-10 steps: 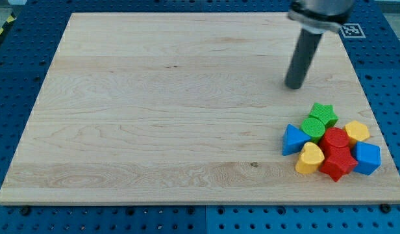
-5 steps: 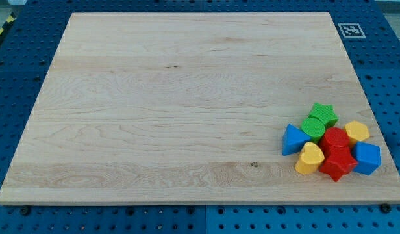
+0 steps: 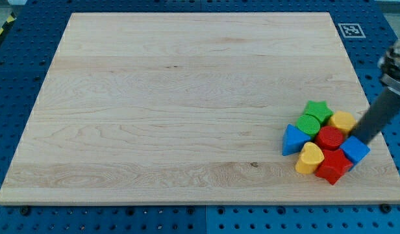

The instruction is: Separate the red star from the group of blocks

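Down at the view's bottom right corner of the light wooden table [image 3: 187, 97] sits the whole bunch of small plastic blocks, all packed tight together. My tip [image 3: 365, 138] comes in from the view's right edge as a dark rod, slanting down, and its lower end is right against the blue cube-like block [image 3: 354, 150], just below the yellow block [image 3: 343, 121] (shape hard to call, roundish). No end effector jaws on this rig, it's just a plain rod, so there's nothing open or closed or gripping to report. The red star block [image 3: 332, 166] is at the bottom of the cluster, touching the blue block on its right, the yellow heart block [image 3: 310, 158] on its left, and the red round-ish block [image 3: 330, 138] just above it. So it's very much in the group. Further up are the green round block [image 3: 308, 123] and the green star block [image 3: 317, 110], and a blue triangle block [image 3: 292, 139] sits on the cluster's left edge.
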